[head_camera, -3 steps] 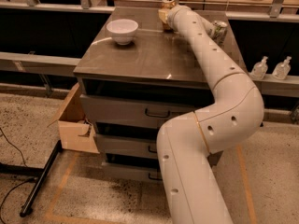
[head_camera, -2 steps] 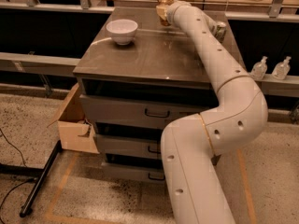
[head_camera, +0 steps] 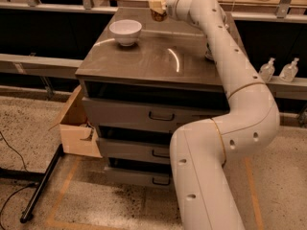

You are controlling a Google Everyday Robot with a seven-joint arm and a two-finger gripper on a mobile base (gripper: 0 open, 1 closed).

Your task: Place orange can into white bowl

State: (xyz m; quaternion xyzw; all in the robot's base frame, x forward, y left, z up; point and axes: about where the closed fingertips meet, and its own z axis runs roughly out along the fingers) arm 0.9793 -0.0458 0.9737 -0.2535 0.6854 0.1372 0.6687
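Observation:
The white bowl (head_camera: 125, 31) stands on the grey cabinet top (head_camera: 153, 56) at its far left. My gripper (head_camera: 157, 5) is at the far middle of the cabinet, raised above the surface, shut on the orange can (head_camera: 157, 4). The can is upright, brown-orange with a silver top, and sits to the right of the bowl and higher than its rim. The fingers cover part of the can's side.
A second can or object is mostly hidden behind my arm at the cabinet's right edge (head_camera: 209, 54). A cardboard box (head_camera: 79, 128) sits on the floor at the left. Two clear bottles (head_camera: 278, 71) stand on a shelf at the right. The cabinet has several drawers (head_camera: 158, 116).
My gripper has lifted the orange can off the cabinet top and carried it up and a little to the left, toward the bowl's side.

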